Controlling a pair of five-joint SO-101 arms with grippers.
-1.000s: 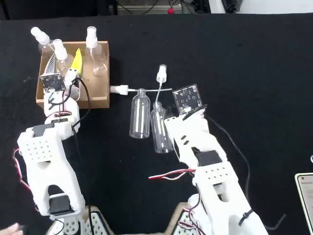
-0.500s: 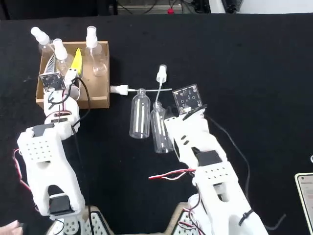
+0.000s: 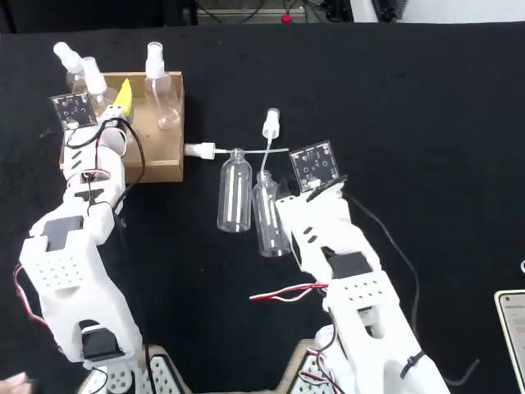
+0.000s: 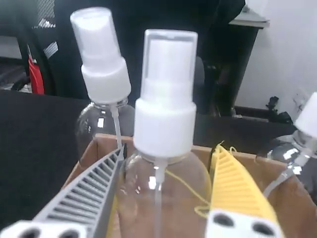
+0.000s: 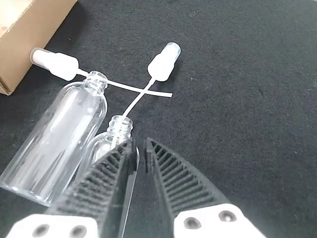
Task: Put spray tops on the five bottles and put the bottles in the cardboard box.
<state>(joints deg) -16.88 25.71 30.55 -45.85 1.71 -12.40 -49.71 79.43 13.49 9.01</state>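
Cardboard box (image 3: 156, 169) sits near the far left corner of the black table (image 3: 426, 123), and the left gripper (image 4: 171, 151) is over it, its grey finger (image 4: 94, 191) and yellow finger (image 4: 233, 191) clamped on the shoulders of a capped bottle (image 3: 97, 84) that stands upright at the box's far side. A second capped bottle (image 3: 70, 67) stands just behind it at the box's far left corner; whether it is inside the wall or just past it I cannot tell. A third capped bottle (image 3: 161, 92) stands upright inside the box by its far right corner, apart from the other two. Near the middle of the table two open bottles lie on their sides, side by side and touching, necks toward the far edge: the left lying bottle (image 3: 235, 194) and the right lying bottle (image 3: 267, 215). One loose spray top (image 3: 200, 150) lies between the box and the left lying bottle, its thin tube running across that bottle's mouth. The other spray top (image 3: 271, 124) lies beyond the necks, its tube crossing the first and running down into the right lying bottle's mouth. The right gripper (image 5: 140, 144) hovers just above the right lying bottle, its two black fingers drawn almost together with a thin slit between them and nothing in it.
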